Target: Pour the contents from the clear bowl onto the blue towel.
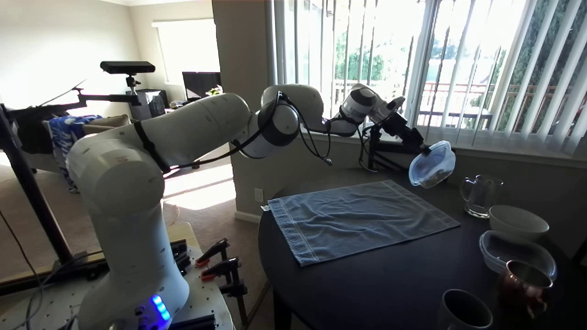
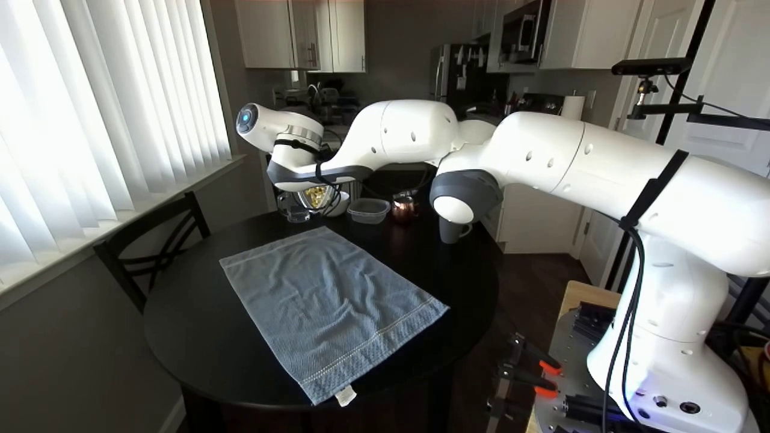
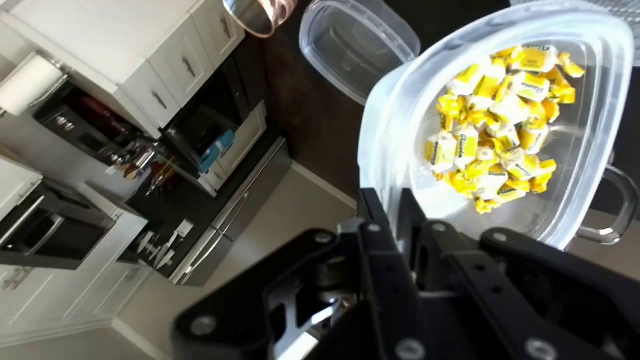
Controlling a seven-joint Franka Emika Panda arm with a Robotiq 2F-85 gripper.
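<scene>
The clear bowl [image 1: 433,166] is in the air, tilted, above the table's window side near the towel's edge. Yellow and white wrapped candies [image 3: 500,125] lie inside it. My gripper [image 1: 424,150] is shut on the bowl's rim; in the wrist view the fingertips [image 3: 389,197] pinch its wall [image 3: 382,135]. In an exterior view the candies [image 2: 315,196] show in the bowl, which is partly hidden behind the arm. The blue towel [image 1: 362,217] lies flat and slightly wrinkled on the dark round table, with no candies on it; it also shows in an exterior view [image 2: 331,300].
Beyond the towel stand a clear glass mug [image 1: 479,197], a white bowl [image 1: 518,222], another clear container [image 1: 497,252], a copper mug [image 1: 527,282] and a dark mug [image 1: 465,309]. A chair [image 2: 159,246] stands at the table by the window blinds [image 1: 458,68].
</scene>
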